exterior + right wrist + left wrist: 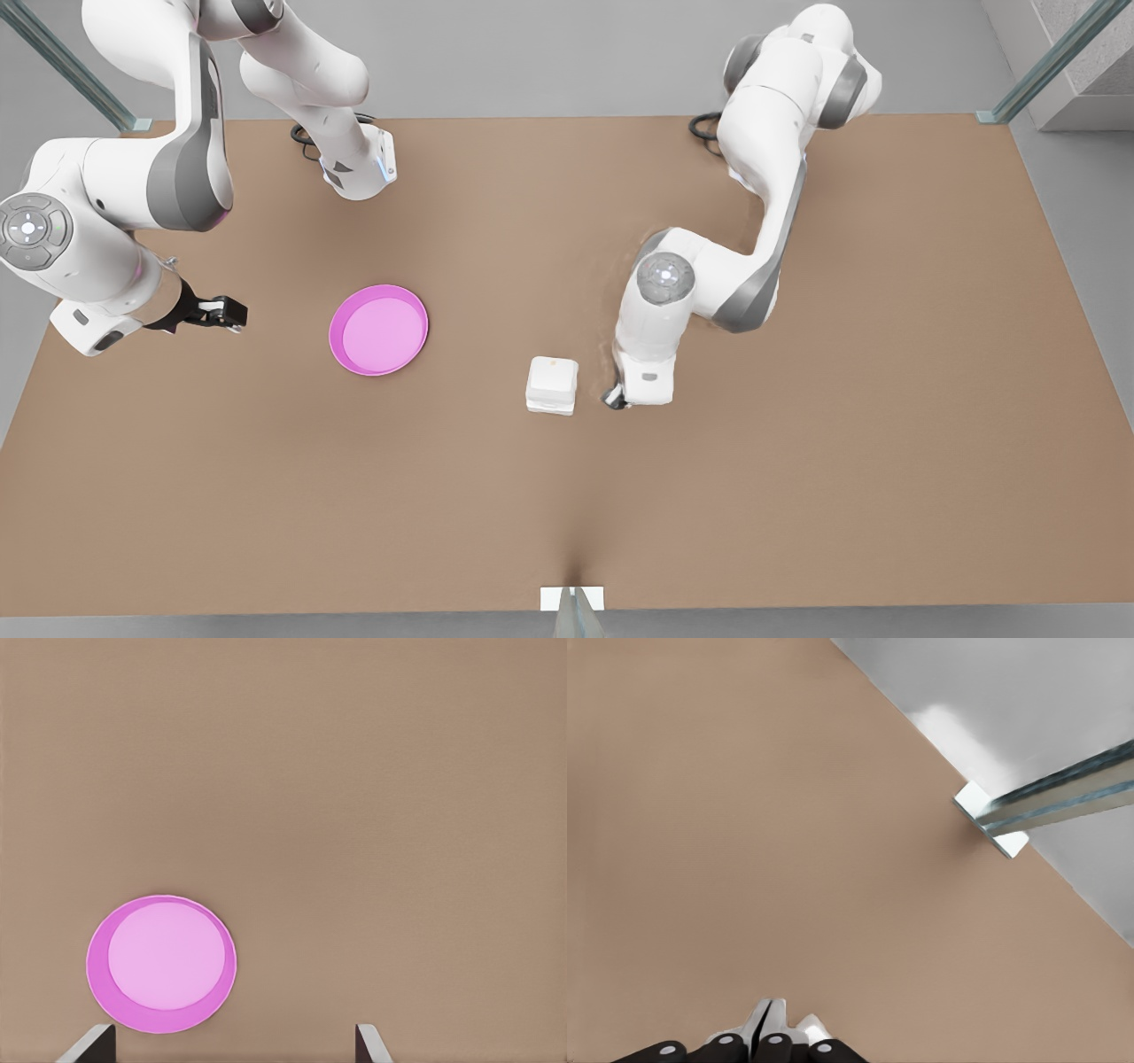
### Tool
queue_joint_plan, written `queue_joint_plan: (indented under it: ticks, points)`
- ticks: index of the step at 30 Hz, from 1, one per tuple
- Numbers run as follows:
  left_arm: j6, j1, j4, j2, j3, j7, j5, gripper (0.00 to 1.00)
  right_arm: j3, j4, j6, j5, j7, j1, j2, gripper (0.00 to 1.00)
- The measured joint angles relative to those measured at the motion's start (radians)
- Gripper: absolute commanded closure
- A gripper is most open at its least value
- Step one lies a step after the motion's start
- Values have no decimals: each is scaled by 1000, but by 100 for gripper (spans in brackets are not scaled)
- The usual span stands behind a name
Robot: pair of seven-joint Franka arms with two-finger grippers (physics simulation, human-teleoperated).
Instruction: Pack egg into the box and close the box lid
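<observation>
Box (551, 387) sits on the table (797, 487), between the pink plate (378, 330) and the left gripper (614, 399). The box lid (553, 374) lies flat over the tray, so the box reads as shut. The egg is probably inside, since the plate is bare, but you cannot confirm that through the lid.

Left gripper: fingers pressed together, holding nothing, pointing down just beside the box on the front view's right — a stance that suits pushing a lid rather than grasping.

Right gripper (221, 312): fingers spread wide, empty, near the plate on the front view's left, waiting well apart from the box.

Judgement: task looks essentially complete — check that the lid is seated.
</observation>
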Motion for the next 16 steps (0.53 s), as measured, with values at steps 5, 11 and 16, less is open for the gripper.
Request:
queue_joint_plan:
  ticks: [5, 11, 16]
  points:
    - [-396, 334, -54, -346, -95, 329, 57, 0, 1, 5, -5, 7, -5, -1, 35, 0]
    - [-510, 373, -369, -646, -156, 660, 113, 0, -1, 9, -7, 29, -10, -11, 55, 0]
    - [-553, 371, -377, -652, -159, 865, 130, 0, -1, 8, -9, 35, -12, -12, 61, 0]
